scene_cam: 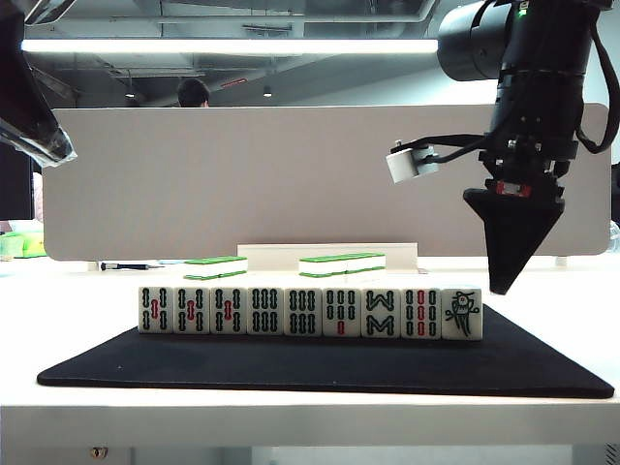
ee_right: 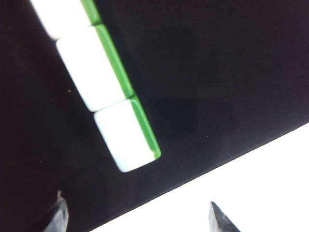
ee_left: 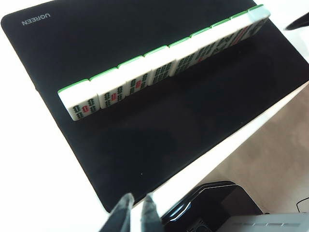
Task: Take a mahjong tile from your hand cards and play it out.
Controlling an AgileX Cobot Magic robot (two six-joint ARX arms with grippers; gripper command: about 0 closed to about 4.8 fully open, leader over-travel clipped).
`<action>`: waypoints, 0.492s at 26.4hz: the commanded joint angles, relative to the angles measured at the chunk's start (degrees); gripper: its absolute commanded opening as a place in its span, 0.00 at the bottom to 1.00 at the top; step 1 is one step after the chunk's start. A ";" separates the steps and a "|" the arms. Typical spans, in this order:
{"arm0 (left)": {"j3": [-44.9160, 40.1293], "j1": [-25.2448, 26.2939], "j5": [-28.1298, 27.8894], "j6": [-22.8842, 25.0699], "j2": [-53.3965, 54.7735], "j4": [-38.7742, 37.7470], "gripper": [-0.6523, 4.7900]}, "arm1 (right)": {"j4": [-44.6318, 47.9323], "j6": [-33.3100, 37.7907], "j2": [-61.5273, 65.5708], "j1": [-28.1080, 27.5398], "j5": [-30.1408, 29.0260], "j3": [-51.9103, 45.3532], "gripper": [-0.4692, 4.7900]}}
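Right gripper [ee_right: 135,220] jaws wide, empty, above the small white bird-faced mahjong tile [scene_cam: 462,314], end of 9 upright white hand cards [scene_cam: 310,312], left gripper [ee_left: 136,212] jaws narrow, empty.

The right arm [scene_cam: 528,58] is matte black, built of ribbed cylindrical segments, with a small green light near its upper joint. A white boxy camera [scene_cam: 407,163] juts from its side at nine o'clock, fed by black cables. A red mark sits above the right gripper [scene_cam: 504,281], a black wedge. The left gripper [ee_left: 135,212] has grey fingers [ee_left: 123,212].
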 commanded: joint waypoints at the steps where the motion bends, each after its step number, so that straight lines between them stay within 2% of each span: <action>1: 0.33 0.02 0.00 0.09 -0.02 0.39 0.18 | 0.24 -0.66 1.20 0.83 0.63 0.46 0.80; 13: 0.33 0.02 0.04 0.02 0.00 0.37 0.18 | 2.69 -3.45 2.58 3.85 1.49 0.68 0.80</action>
